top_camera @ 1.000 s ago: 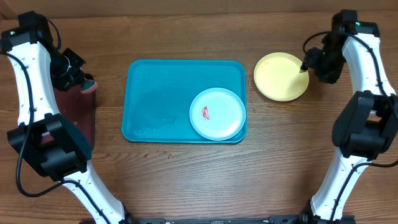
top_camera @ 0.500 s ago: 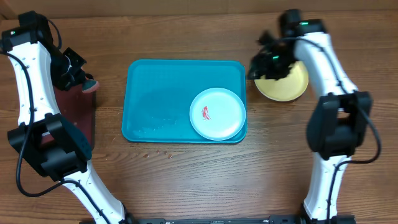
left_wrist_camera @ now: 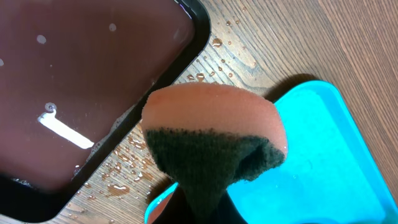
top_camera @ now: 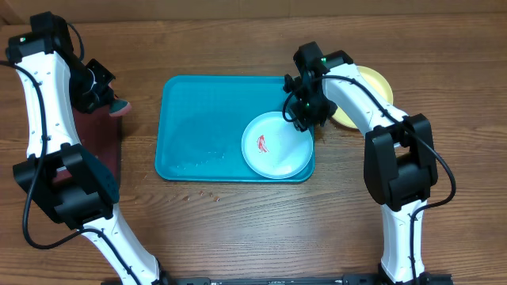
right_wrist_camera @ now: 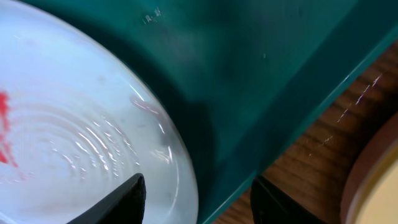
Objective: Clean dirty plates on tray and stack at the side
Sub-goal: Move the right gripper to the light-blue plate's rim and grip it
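A white plate (top_camera: pixel 276 145) with a red smear lies in the teal tray (top_camera: pixel 198 127) at its right end; it also shows in the right wrist view (right_wrist_camera: pixel 74 143). A yellow-green plate (top_camera: pixel 379 83) sits on the table right of the tray, partly hidden by the right arm. No pale blue plate shows. My right gripper (top_camera: pixel 303 117) is open and empty, its fingers (right_wrist_camera: pixel 196 199) straddling the white plate's far right rim. My left gripper (top_camera: pixel 111 103) is shut on a sponge (left_wrist_camera: pixel 211 134), pink with a dark green scrub face, held over the table left of the tray.
A dark maroon tray (top_camera: pixel 99 150) holding water lies at the left (left_wrist_camera: pixel 81 81). Water drops (left_wrist_camera: pixel 124 177) dot the wood between the two trays. Small crumbs (top_camera: pixel 207 192) lie on the table in front of the teal tray.
My right arm has swung left from the yellow-green plate to the white plate's far rim on the tray. My left gripper with the sponge has shifted slightly.
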Robot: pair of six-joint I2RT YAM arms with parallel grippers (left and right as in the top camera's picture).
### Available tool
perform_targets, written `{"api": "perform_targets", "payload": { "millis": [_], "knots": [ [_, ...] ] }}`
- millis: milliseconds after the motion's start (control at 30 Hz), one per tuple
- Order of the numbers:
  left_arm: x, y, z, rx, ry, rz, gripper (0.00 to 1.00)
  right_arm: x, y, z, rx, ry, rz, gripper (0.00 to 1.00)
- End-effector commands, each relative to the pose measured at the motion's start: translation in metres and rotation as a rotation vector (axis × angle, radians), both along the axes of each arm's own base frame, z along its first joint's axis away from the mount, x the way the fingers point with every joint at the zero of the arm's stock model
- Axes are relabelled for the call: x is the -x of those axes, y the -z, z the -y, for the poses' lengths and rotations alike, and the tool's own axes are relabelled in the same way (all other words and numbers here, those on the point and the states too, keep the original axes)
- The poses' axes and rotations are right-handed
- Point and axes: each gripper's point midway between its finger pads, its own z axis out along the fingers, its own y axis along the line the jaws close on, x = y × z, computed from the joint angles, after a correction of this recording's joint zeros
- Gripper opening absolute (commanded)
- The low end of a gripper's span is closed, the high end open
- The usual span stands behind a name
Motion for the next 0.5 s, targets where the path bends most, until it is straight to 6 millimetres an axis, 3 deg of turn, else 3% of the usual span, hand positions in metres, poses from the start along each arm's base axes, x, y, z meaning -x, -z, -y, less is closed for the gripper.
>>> {"api": "perform_targets", "payload": {
  "millis": [0, 167, 467],
  "knots": [
    [-0.001, -0.002, 0.003, 0.003, 0.035, 0.012, 0.04, 0.003, 0.001, 0.000, -0.001, 0.009, -0.009, 0.55],
    [-0.001, -0.002, 0.003, 0.004, 0.035, 0.013, 0.04, 0.009, 0.001, -0.003, -0.009, 0.072, -0.039, 0.42],
    [-0.001, -0.002, 0.005, 0.009, 0.037, 0.014, 0.04, 0.015, 0.001, -0.013, -0.066, 0.137, -0.081, 0.31]
  ]
}}
